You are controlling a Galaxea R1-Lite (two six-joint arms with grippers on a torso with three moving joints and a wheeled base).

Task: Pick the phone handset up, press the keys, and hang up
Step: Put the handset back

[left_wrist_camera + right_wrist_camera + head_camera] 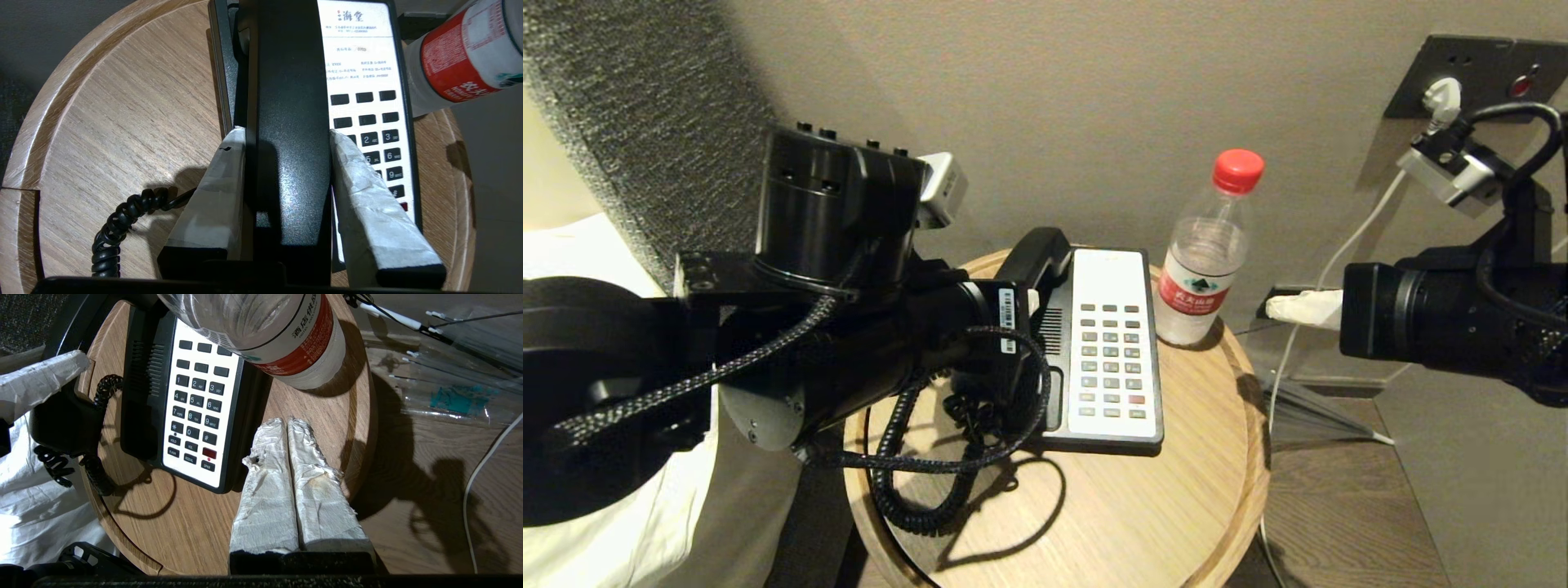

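Note:
My left gripper (286,134) is shut on the phone handset (286,90), a glossy black receiver clamped between its two white-taped fingers (222,183). The handset (1036,255) hangs over the left side of the phone base (1054,425). In the right wrist view the handset (65,416) is off the cradle, whose speaker grille (147,367) lies bare. The coiled cord (915,482) trails onto the table. The keys (196,404) sit on the white panel (1112,343). My right gripper (288,421) is shut and empty, just right of the base; it also shows in the head view (1303,309).
A water bottle (1205,261) with a red cap stands behind the phone's right corner on the round wooden table (1111,523). White bedding (645,523) lies to the left. A wall socket (1478,73) with a white cable (1347,245) is at the back right.

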